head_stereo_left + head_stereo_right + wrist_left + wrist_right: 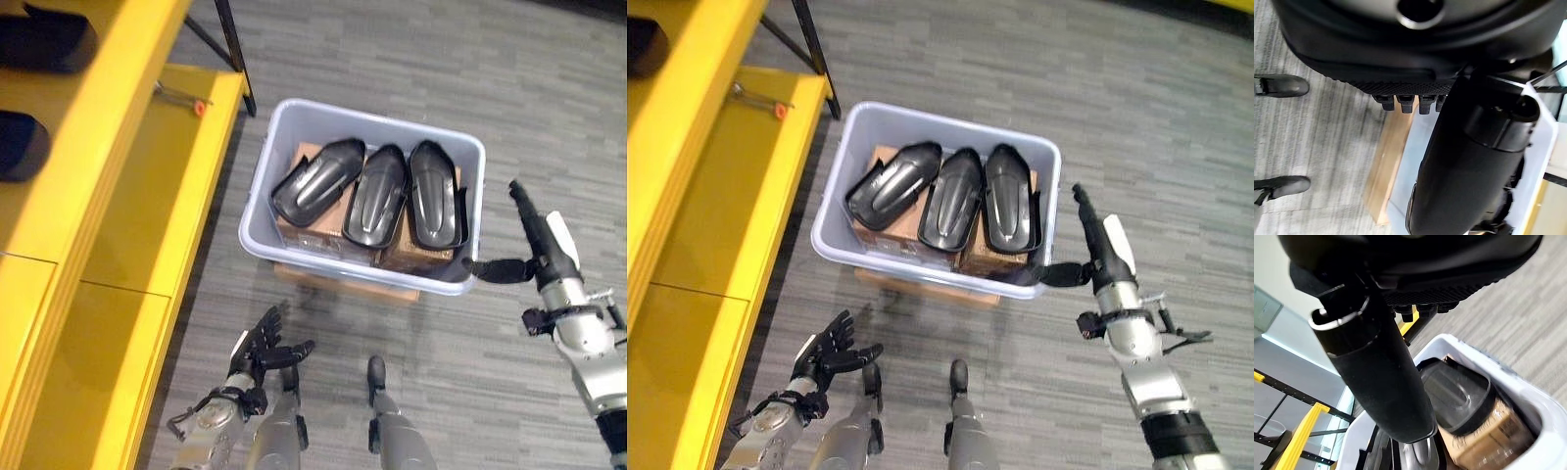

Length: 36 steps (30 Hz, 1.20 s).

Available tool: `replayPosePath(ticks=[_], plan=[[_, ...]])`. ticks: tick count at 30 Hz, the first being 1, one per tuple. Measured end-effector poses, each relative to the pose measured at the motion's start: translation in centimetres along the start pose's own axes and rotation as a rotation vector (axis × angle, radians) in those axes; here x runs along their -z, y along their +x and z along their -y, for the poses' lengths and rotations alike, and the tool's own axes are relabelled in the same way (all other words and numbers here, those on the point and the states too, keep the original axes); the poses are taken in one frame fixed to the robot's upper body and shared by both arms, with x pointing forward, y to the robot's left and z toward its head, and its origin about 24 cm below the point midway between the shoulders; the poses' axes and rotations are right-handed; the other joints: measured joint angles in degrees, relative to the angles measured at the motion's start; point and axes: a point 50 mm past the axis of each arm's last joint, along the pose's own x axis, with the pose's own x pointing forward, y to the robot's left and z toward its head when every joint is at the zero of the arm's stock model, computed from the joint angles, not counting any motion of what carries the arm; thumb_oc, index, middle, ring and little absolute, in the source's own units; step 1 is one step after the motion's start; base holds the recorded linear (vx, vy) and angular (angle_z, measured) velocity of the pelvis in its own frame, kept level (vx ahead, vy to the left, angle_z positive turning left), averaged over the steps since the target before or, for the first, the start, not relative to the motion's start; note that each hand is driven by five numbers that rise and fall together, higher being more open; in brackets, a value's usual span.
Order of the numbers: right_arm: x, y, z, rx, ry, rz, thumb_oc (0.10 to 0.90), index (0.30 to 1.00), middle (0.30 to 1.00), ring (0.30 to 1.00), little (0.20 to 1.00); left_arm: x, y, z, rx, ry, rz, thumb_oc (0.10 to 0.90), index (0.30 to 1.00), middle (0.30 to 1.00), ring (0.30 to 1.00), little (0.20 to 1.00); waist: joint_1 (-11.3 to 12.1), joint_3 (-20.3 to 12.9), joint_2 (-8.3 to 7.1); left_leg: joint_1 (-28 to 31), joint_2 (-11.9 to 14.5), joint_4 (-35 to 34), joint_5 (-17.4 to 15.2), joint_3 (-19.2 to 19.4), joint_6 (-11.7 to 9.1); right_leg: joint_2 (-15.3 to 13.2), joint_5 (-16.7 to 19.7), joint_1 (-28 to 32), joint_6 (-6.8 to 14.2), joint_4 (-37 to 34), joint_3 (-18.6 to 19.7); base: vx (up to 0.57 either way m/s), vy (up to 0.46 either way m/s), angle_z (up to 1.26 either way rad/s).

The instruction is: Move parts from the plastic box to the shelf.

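Your left robot hand (257, 351) is dark, with a white cover on the back and segmented black fingers on a silver-grey metal wrist. Your right robot hand (1103, 253) is dark too, and it's got a white cover on the back, then a black wrist collar and a silver-grey forearm with a black band.

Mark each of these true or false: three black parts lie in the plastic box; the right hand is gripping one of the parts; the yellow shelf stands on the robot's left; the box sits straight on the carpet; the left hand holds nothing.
1. Three black parts lie in the plastic box: true.
2. The right hand grips a part: false. It is open beside the box's right wall, with its thumb towards the rim.
3. The yellow shelf stands on the robot's left: true.
4. The box sits straight on the carpet: false. It rests on a flat wooden board.
5. The left hand holds nothing: true.
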Motion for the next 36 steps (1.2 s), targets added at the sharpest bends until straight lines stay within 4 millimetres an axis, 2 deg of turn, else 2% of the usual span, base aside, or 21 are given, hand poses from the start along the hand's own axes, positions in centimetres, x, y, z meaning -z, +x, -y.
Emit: replayPosePath(ticks=[4, 6, 8, 9, 10, 12, 14, 18, 32, 36], plan=[[-1.7, 1.3, 1.5, 0.022, -0.066, 0.067, 0.9, 1.0, 1.0, 1.0, 1.0, -1.7, 0.8, 0.4, 0.016, 0.005, 0.067, 0.9, 1.0, 1.0, 1.0, 1.0, 0.46, 3.33, 0.66, -1.13, 0.37, 0.02, 0.12, 0.04, -0.19, 0.46, 0.19, -1.23, -0.26, 0.04, 0.03, -0.07, -0.005, -0.03], [-2.0, 1.6, 1.9, 0.025, -0.098, 0.08, 0.9, 1.0, 1.0, 1.0, 1.0, -2.6, 1.3, 0.6, 0.021, 0.008, 0.093, 0.9, 1.0, 1.0, 1.0, 1.0, 0.79, 5.35, 1.41, -1.23, 0.57, 0.03, 0.19, 0.04, -0.28, 0.63, 0.29, -1.37, -0.41, 0.05, 0.01, -0.11, -0.005, -0.01], [-2.3, 1.7, 2.2, 0.027, -0.12, 0.089, 0.9, 1.0, 1.0, 1.0, 1.0, -3.1, 1.5, 0.7, 0.026, 0.011, 0.111, 0.9, 1.0, 1.0, 1.0, 1.0, 0.28, 5.95, 1.93, -2.33, 0.59, 0.94, 0.11, -0.05, -0.29, 0.77, 0.3, -2.16, -0.43, 0.24, -0.06, -0.09, -0.007, 0.03], [-2.7, 1.8, 3.0, 0.03, -0.172, 0.104, 0.9, 1.0, 1.0, 1.0, 1.0, -3.8, 1.7, 0.9, 0.034, 0.015, 0.139, 0.9, 1.0, 1.0, 1.0, 1.0, 0.25, 6.4, 2.31, -4.36, 0.67, 2.49, -0.26, -0.23, -0.18, 0.72, 0.3, -3.66, -0.43, 1.0, -0.1, -0.06, -0.006, 0.1], [-3.3, 2.3, 3.9, 0.05, -0.209, 0.119, 0.9, 1.0, 1.0, 1.0, 1.0, -5.1, 2.2, 0.9, 0.028, 0.02, 0.18, 0.9, 1.0, 1.0, 1.0, 1.0, 0.1, 8.53, 2.64, -5.56, 0.74, 3.55, -0.28, -0.69, -0.14, 0.76, 0.51, -4.39, -0.67, 1.34, -0.32, -0.09, -0.033, 0.07], [-3.5, 2.4, 3.9, 0.051, -0.218, 0.126, 0.9, 1.0, 1.0, 1.0, 1.0, -5.5, 2.3, 0.8, 0.025, 0.029, 0.19, 0.9, 1.0, 1.0, 1.0, 1.0, 0.05, 8.58, 2.68, -6.31, 0.98, 3.98, -0.33, -0.71, -0.17, 0.69, 0.56, -5.19, -0.77, 1.67, -0.22, -0.06, -0.028, -0.01], [-3.7, 2.5, 4.1, 0.071, -0.253, 0.143, 0.9, 1.0, 1.0, 1.0, 1.0, -6.0, 2.4, 0.7, 0.023, 0.03, 0.213, 0.9, 1.0, 1.0, 1.0, 1.0, -0.11, 8.63, 2.63, -8.76, 1.66, 7.22, -1.63, -1.03, -0.39, 1.1, 0.18, -6.89, -0.98, 3.28, -0.17, 0.0, -0.003, -0.02], [-3.9, 2.3, 4.4, 0.1, -0.317, 0.156, 0.9, 1.0, 1.0, 1.0, 1.0, -5.9, 2.3, 0.4, 0.011, 0.025, 0.211, 0.9, 1.0, 1.0, 1.0, 1.0, -0.37, 8.68, 2.61, -9.89, 1.99, 8.26, -1.86, -1.05, -0.46, 1.3, -0.03, -7.96, -1.17, 3.92, -0.03, 0.01, 0.0, -0.01], [-4.8, 2.6, 4.7, 0.179, -0.491, 0.214, 0.9, 1.0, 1.0, 1.0, 1.0, -6.3, 2.3, -0.1, -0.029, 0.014, 0.226, 0.9, 1.0, 1.0, 1.0, 1.0, 0.43, 8.77, 2.87, -13.12, 2.02, 9.21, -1.89, -1.31, -0.4, 1.32, -0.01, -11.11, -1.24, 4.91, -0.1, 0.0, 0.0, 0.0], [-5.9, 3.3, 5.0, 0.205, -0.535, 0.241, 0.9, 1.0, 1.0, 1.0, 1.0, -6.2, 2.3, -0.1, -0.027, 0.015, 0.226, 0.9, 1.0, 1.0, 1.0, 1.0, 0.59, 8.77, 2.9, -13.55, 2.01, 9.21, -1.87, -1.42, -0.4, 1.28, -0.01, -11.49, -1.24, 4.9, -0.19, 0.02, -0.007, 0.01]])
